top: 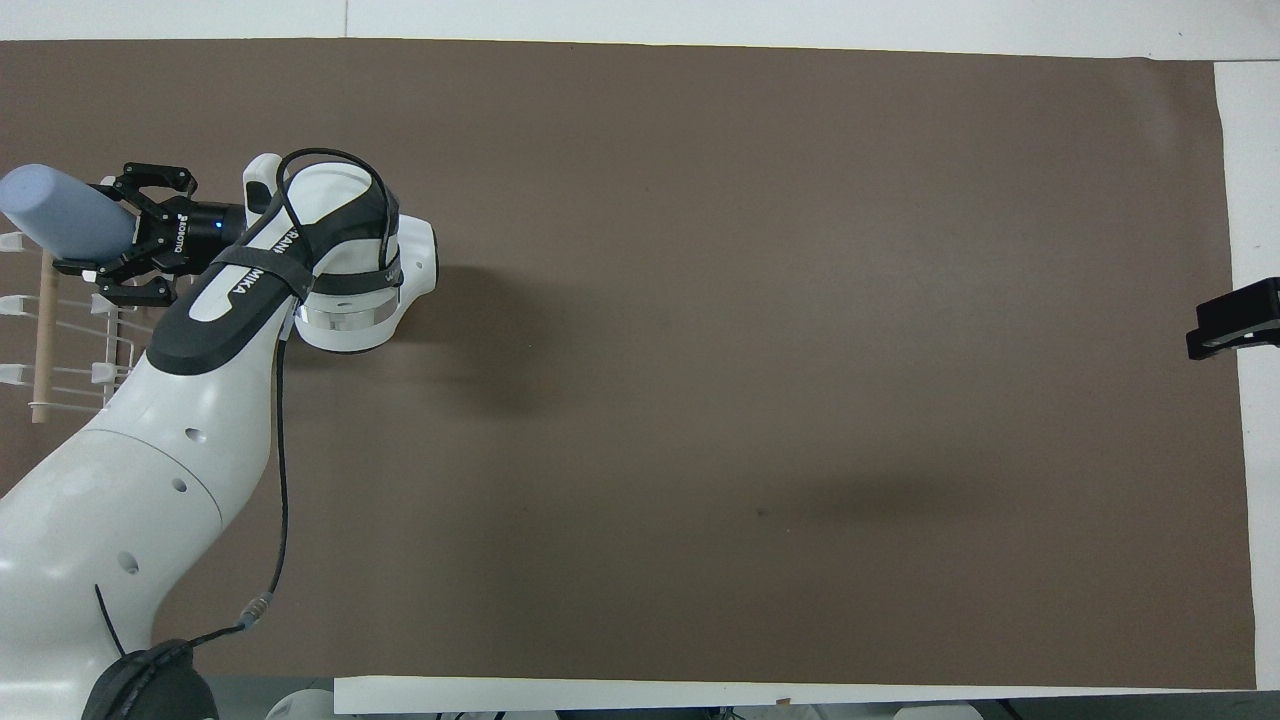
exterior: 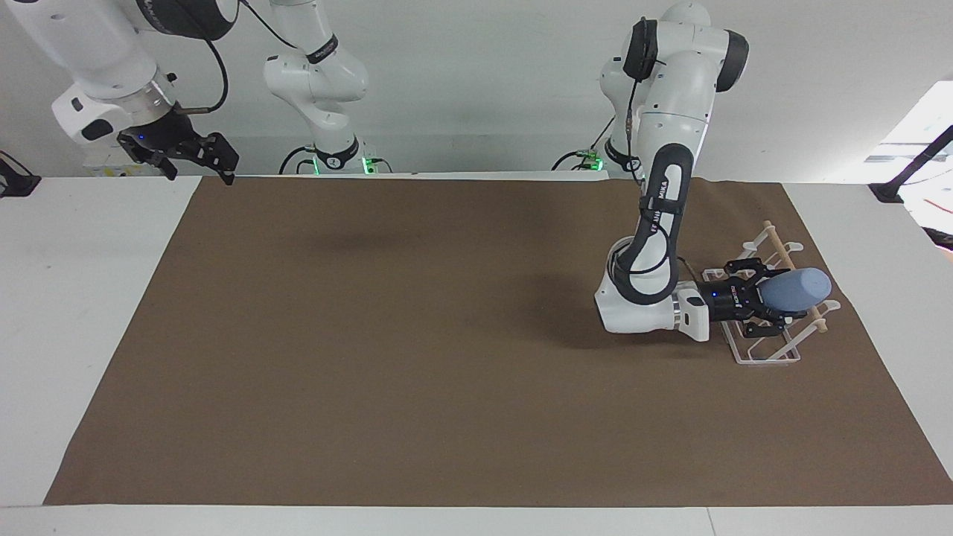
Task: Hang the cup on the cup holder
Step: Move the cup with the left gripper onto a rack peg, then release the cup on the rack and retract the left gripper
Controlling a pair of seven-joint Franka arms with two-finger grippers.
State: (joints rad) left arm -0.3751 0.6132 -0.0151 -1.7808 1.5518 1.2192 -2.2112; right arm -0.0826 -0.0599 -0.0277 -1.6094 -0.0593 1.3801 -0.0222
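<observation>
The light-blue cup (exterior: 798,289) lies sideways in my left gripper (exterior: 767,301), which is shut on its open end. The cup's closed base points toward the left arm's end of the table. It hovers over the white wire cup holder (exterior: 774,350), at the height of the wooden dowel (exterior: 780,246). In the overhead view the cup (top: 60,212) and left gripper (top: 118,240) are over the part of the cup holder (top: 75,385) farthest from the robots. My right gripper (exterior: 195,155) waits in the air at the right arm's end of the table, about midway between the robots' side and the far side.
A brown mat (exterior: 417,335) covers most of the white table (exterior: 67,298). The cup holder stands on the mat near its edge at the left arm's end. A black clamp (exterior: 897,182) sits at the table's edge there.
</observation>
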